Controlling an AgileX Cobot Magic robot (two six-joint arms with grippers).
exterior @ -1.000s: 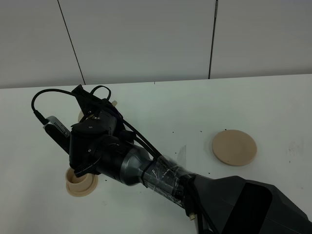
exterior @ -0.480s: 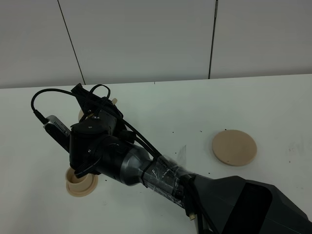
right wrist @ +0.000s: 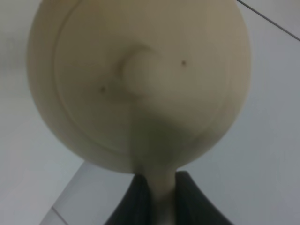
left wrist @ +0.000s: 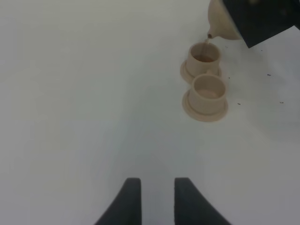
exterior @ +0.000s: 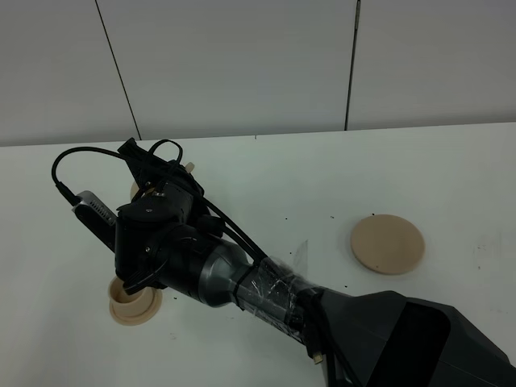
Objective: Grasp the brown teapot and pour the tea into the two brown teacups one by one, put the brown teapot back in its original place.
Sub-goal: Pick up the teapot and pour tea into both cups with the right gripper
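The brown teapot [right wrist: 140,79] fills the right wrist view, lid and knob facing the camera. My right gripper [right wrist: 159,201] is shut on its straight handle. In the left wrist view the teapot [left wrist: 222,23] hangs tilted over the two brown teacups, and a thin stream runs from its spout into the farther teacup [left wrist: 205,56]. The nearer teacup [left wrist: 206,89] stands right beside it on its own saucer. The high view shows one teacup [exterior: 133,302]; the arm hides the other and most of the teapot [exterior: 135,191]. The flat tan disc [exterior: 387,243] lies bare at the right. My left gripper [left wrist: 154,201] is open and holds nothing.
The right arm [exterior: 242,282] reaches across the white table [exterior: 322,177] from the lower right to the left side. Its cables [exterior: 81,153] loop above the wrist. A grey wall [exterior: 242,64] stands behind the table's far edge.
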